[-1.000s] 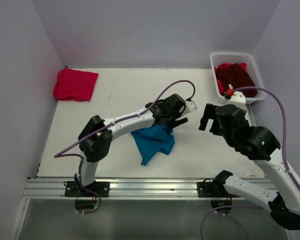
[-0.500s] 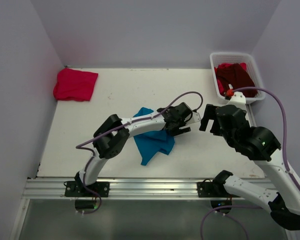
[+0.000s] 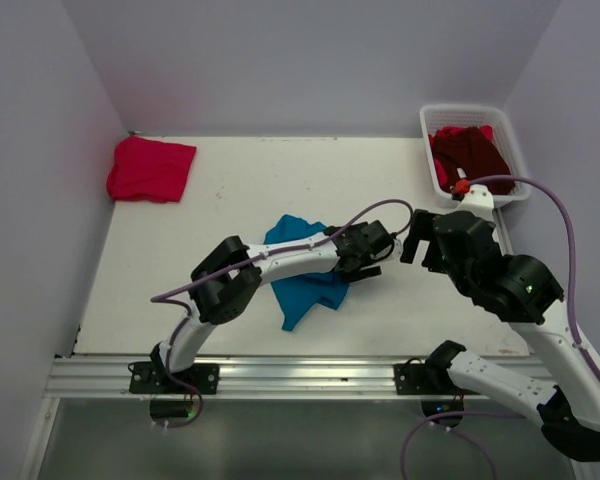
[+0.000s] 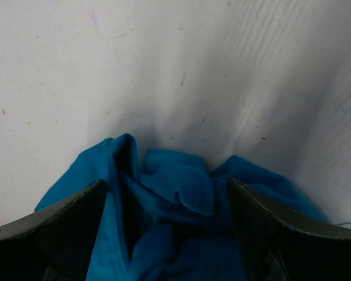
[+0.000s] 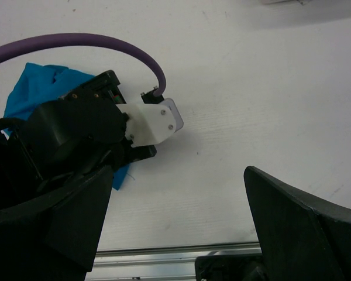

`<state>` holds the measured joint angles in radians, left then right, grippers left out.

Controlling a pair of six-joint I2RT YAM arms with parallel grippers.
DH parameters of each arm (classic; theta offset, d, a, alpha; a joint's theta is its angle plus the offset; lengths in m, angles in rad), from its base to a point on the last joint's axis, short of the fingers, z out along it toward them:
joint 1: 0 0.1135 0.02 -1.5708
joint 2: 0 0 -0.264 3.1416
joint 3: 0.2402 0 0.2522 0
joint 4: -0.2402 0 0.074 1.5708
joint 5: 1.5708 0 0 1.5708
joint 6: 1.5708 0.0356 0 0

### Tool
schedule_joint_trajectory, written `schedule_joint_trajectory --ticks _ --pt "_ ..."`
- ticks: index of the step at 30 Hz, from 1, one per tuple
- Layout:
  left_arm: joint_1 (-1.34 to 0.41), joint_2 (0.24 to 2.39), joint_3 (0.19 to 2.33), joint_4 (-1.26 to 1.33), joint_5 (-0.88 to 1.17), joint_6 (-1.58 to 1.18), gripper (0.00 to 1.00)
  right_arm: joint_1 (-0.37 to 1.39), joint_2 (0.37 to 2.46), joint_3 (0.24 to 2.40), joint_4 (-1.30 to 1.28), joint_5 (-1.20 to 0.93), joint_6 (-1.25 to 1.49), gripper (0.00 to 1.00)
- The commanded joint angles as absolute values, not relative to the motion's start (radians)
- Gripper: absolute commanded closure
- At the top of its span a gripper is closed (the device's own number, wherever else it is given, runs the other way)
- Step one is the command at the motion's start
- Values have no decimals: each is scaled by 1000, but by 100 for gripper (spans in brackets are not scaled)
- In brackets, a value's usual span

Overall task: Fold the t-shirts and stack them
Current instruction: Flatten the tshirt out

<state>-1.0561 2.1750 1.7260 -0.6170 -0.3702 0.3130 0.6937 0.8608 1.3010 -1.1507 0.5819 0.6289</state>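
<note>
A pinkish-red t-shirt (image 3: 150, 168) lies folded at the desk's (image 3: 230, 200) far left corner. The teal-blue t-shirt (image 3: 302, 288) sits crumpled mid-desk, and the left gripper (image 4: 167, 190) straddles its right edge, fingers spread. The right gripper (image 5: 176, 175) hangs spread over bare desk. The maroon t-shirt (image 3: 468, 152) shares the basket (image 3: 427, 140) with bright red cloth.

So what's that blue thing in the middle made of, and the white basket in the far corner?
The blue thing is probably soft, matte cloth: it lies in loose rumpled folds with no shine. The white basket looks like stiff moulded plastic, judging by its even rim and mesh-like walls, though it is too small here to be sure.
</note>
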Motion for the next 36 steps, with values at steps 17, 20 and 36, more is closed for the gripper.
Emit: schedule_joint_trajectory --ticks 17,20,36 --pt "-1123 2105 1712 -695 -422 196 18 698 842 1310 -1149 571 637 1" --pt "-1121 2118 1713 -686 -419 198 24 696 838 1313 -1160 572 637 2" --pt "-1100 2141 1697 -637 -364 192 43 696 813 1321 -1169 565 634 4"
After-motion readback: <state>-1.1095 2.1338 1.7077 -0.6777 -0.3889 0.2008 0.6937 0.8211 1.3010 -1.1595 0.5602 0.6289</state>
